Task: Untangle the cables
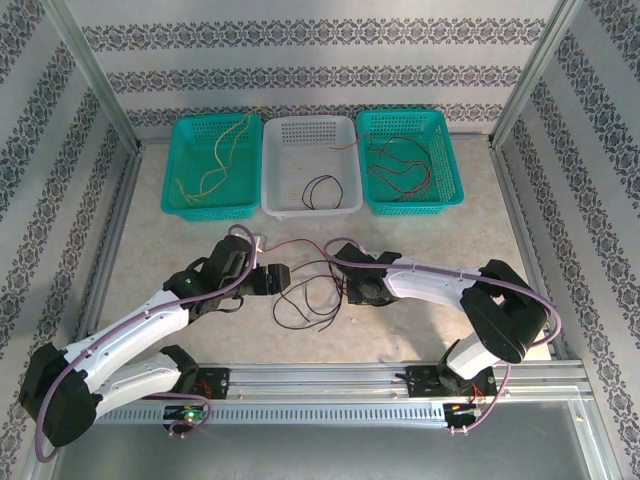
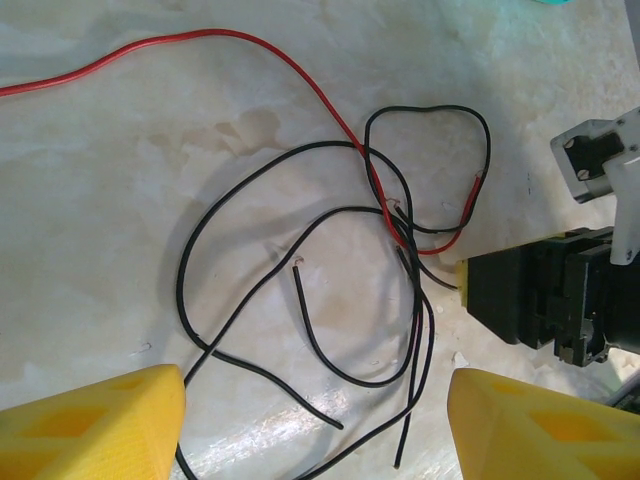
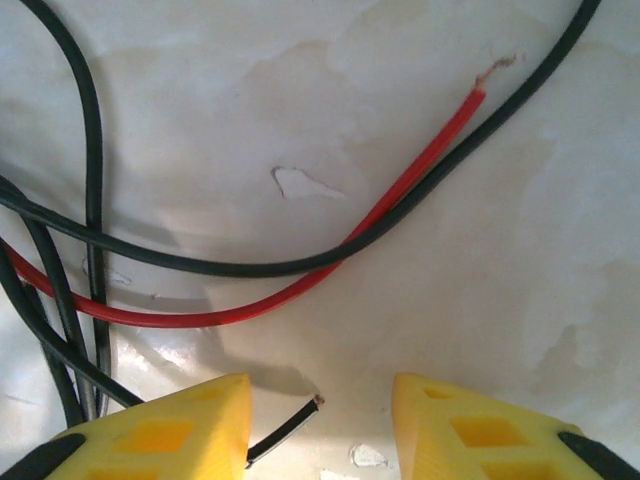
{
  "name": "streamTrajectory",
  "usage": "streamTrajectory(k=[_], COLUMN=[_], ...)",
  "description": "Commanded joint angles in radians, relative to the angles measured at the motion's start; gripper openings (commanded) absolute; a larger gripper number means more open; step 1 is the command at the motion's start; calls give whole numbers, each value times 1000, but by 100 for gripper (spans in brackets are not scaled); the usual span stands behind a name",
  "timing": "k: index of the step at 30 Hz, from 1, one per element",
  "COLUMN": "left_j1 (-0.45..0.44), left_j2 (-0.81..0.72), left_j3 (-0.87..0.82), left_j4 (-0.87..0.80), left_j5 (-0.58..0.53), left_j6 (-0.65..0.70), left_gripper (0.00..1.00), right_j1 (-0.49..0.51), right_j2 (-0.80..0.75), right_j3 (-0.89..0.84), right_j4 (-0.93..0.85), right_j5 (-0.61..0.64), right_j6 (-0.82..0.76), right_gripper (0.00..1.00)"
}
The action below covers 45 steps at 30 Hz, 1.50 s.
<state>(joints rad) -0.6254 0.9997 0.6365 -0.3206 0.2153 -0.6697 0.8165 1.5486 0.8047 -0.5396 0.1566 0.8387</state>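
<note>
Aluminium rail (image 1: 330, 378) runs along the near table edge, with both arm bases bolted to it. The white-shelled left arm (image 1: 130, 335) and right arm (image 1: 440, 285) reach inward over a glossy, marble-patterned beige tabletop (image 1: 200, 230).

The left gripper (image 1: 272, 278) (image 2: 315, 425) has blocky yellow plastic fingers (image 2: 95, 420) spread wide, clamping nothing; thin strands lie on the table below the gap. Facing it, the right gripper (image 1: 352, 290) (image 3: 320, 415) hangs low over the surface. Its yellow fingertips (image 3: 160, 430) are parted and not pinching anything. A bare-tipped black wire end (image 3: 285, 428) lies in the gap between them.

Between the two grippers lie the cables (image 1: 305, 300), a loose tangle of thin, smooth-jacketed strands. Several black cables (image 3: 260, 270) curl in overlapping loops, and one red cable (image 2: 215, 33) (image 3: 430, 150) arcs across them, ending in a frayed copper tip.

Farther back, three perforated plastic baskets stand side by side against the wall. The left teal basket (image 1: 180, 165) holds wavy yellow-tan wires (image 1: 222, 155). The white basket (image 1: 310, 125) holds a small black loop (image 1: 322, 190). The right teal basket (image 1: 445, 160) holds red and dark wires (image 1: 400, 170). Behind them rises wallpaper (image 1: 320, 40) banded with grey floral stripes.
</note>
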Motion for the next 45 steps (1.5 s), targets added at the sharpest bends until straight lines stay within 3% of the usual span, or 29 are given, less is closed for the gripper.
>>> streamTrajectory(k=[1, 9, 22, 27, 32, 41, 42, 45], left_j1=[15, 16, 19, 20, 19, 18, 18, 19], left_j2=[-21, -19, -34, 4, 45, 112, 117, 119], left_j3=[0, -21, -24, -20, -27, -13, -6, 0], left_j4=[36, 41, 37, 93, 182, 393, 402, 401], left_j5=[21, -4, -9, 28, 82, 207, 211, 193], left_j6=[1, 9, -3, -30, -59, -142, -146, -147], left_gripper=[70, 70, 70, 70, 70, 70, 70, 70], right_j1=[29, 36, 33, 37, 53, 73, 72, 51], right_j2=[-10, -43, 60, 29, -104, -404, -409, -363], right_j3=[30, 62, 51, 28, 22, 94, 102, 108], right_j4=[-41, 4, 48, 49, 41, 50, 33, -26], right_j5=[-11, -26, -78, -72, -72, -93, -70, -47], right_j6=[-12, -150, -191, -182, -184, -193, -201, -226], right_gripper=[42, 47, 32, 15, 0, 0, 3, 29])
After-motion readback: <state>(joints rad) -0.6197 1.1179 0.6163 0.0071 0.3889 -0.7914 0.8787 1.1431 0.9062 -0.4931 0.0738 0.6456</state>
